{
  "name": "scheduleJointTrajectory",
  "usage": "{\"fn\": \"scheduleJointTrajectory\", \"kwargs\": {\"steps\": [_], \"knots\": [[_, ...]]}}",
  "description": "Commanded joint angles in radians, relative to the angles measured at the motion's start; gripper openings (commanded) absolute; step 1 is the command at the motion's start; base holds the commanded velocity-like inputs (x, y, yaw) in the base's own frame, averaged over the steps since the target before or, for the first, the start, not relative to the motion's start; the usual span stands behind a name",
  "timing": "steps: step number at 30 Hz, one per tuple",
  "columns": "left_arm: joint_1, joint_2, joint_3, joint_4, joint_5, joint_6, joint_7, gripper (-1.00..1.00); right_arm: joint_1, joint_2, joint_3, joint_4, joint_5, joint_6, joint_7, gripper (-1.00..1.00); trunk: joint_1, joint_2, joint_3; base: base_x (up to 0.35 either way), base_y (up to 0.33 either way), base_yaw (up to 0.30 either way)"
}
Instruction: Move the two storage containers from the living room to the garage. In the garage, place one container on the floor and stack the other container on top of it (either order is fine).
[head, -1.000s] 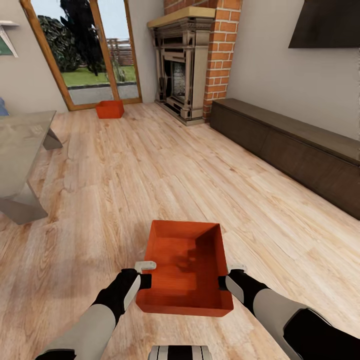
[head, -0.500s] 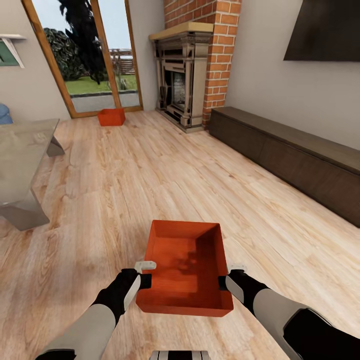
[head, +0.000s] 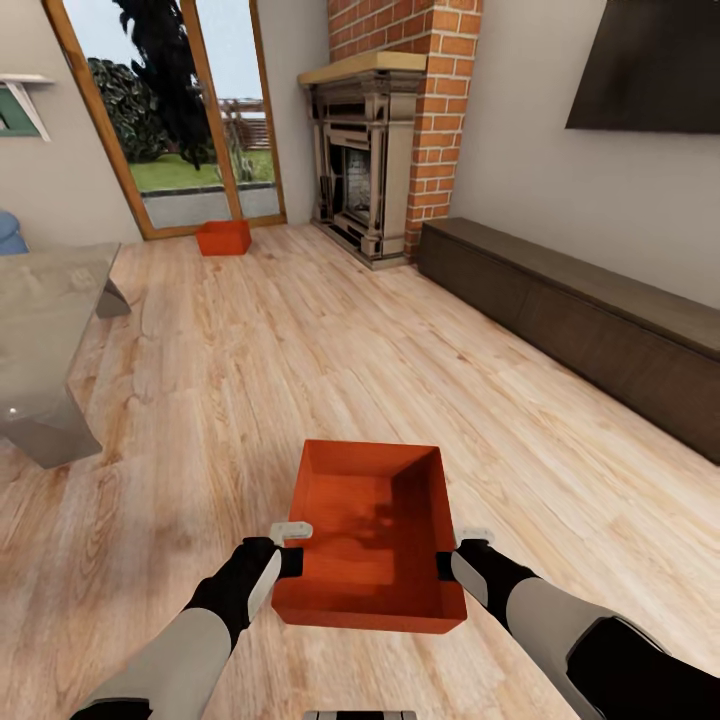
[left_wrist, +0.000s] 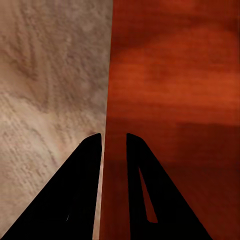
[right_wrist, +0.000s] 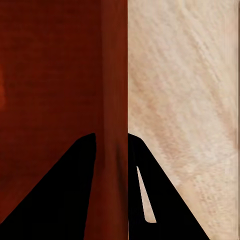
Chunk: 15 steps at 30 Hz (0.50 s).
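Item: storage container (head: 372, 540), orange-red, open-top, empty, carried low in front of the trunk above the wood plank floor (head: 300, 360) of the living room.

Hold: left gripper (head: 290, 545) clamped across the left side wall; right gripper (head: 452, 552) clamped across the right side wall. Each wrist view shows one finger inside and one outside the wall (left_wrist: 106, 100) (right_wrist: 116, 75).

Handling, judged: rigid, light, smooth-walled; likely to slip or tilt if either pinch loosens. Opposite side walls near the rim suit a level carry.

Second storage container (head: 223, 237): on the floor by the glass door (head: 190, 120), well apart from the first.

Obscured: underside of the held bin; garage not visible; coffee table (head: 40, 330) cut off by the frame edge.
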Motion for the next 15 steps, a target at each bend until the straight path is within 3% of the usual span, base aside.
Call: {"fn": "scheduleJointTrajectory", "kwargs": {"steps": [1, 15], "knots": [[0.0, 0.0, 0.004, 0.0, -0.025, 0.009, 0.008, -1.0, -0.001, -0.001, 0.01, -0.003, 0.025, 0.006, -0.009, -1.0, -0.004, 0.007, 0.002, 0.0, 0.0, 0.0], [0.0, 0.0, 0.005, 0.001, -0.024, 0.009, 0.008, -1.0, -0.001, -0.004, 0.01, -0.016, 0.025, 0.004, -0.008, -1.0, -0.058, 0.105, 0.046, 0.0, 0.0, 0.0]]}}
